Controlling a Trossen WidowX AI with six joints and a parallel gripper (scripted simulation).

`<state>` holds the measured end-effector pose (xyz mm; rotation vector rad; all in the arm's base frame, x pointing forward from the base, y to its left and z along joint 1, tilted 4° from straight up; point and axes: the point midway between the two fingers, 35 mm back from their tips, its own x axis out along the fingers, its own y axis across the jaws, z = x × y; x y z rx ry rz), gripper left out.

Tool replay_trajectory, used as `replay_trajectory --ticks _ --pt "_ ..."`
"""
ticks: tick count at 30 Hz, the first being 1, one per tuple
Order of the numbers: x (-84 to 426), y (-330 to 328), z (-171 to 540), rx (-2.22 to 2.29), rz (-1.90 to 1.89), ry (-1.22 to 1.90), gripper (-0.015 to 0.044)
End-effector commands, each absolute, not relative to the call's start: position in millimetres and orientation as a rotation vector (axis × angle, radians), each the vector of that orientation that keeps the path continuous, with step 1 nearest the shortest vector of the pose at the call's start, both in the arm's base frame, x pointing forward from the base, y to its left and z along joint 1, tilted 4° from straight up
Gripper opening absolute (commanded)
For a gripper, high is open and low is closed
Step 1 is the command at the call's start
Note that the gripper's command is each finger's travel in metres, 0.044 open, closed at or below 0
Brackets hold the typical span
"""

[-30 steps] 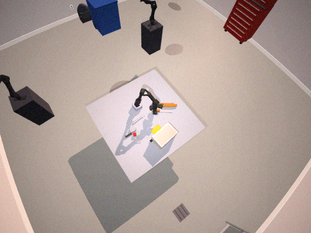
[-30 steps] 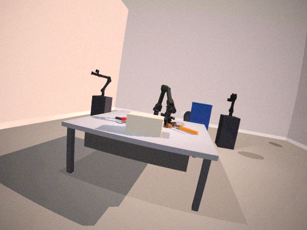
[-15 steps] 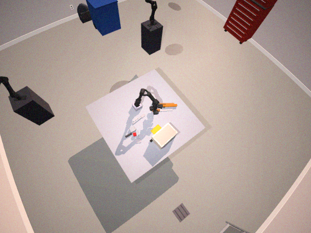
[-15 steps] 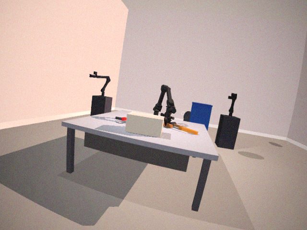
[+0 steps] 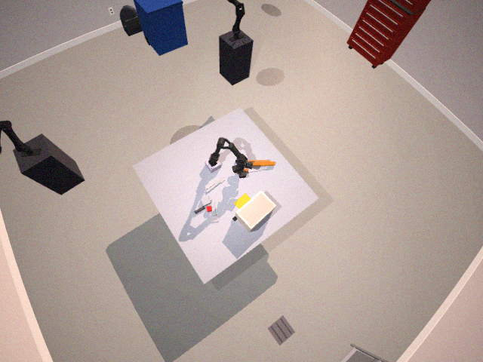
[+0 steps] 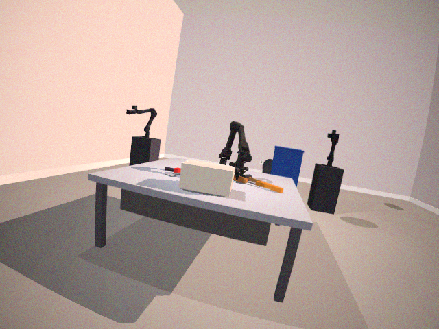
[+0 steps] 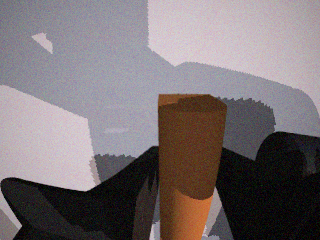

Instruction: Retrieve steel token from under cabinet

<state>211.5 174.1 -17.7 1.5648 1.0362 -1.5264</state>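
Note:
The cream cabinet (image 5: pixel 255 210) (image 6: pixel 206 178) stands on the table (image 5: pixel 171 175) (image 6: pixel 262 203). The yellow patch (image 5: pixel 242 200), which looks like the marked area, lies beside the cabinet. The token cannot be seen in any view, nor can the vent slots. My gripper (image 5: pixel 242 173) (image 6: pixel 239 175) (image 7: pixel 189 160) is low over the table, away from the cabinet and beyond the yellow patch. It is shut on an orange handle (image 5: pixel 245 170) (image 6: pixel 241 179) (image 7: pixel 191 145), which stands between the fingers in the wrist view. A thin pale rod shows beside it in the top view.
A long orange bar (image 5: pixel 263 162) (image 6: pixel 269 186) lies close beside the gripper. A red block (image 5: pixel 209 208) (image 6: pixel 177 170) and a dark handle (image 5: pixel 199 209) lie to one side, near pale flat pieces. A small black block (image 5: pixel 234 218) is by the cabinet's corner.

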Motion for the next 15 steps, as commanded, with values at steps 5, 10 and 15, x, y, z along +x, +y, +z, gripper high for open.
replay_trajectory --ticks 5,10,15 --pt "211.5 174.2 -17.7 1.566 -1.527 1.036 0.0184" --pt "211.5 174.1 -17.7 1.565 -1.526 1.036 0.0200" --pt "211.5 174.2 -18.7 1.565 -1.526 1.037 0.0270"
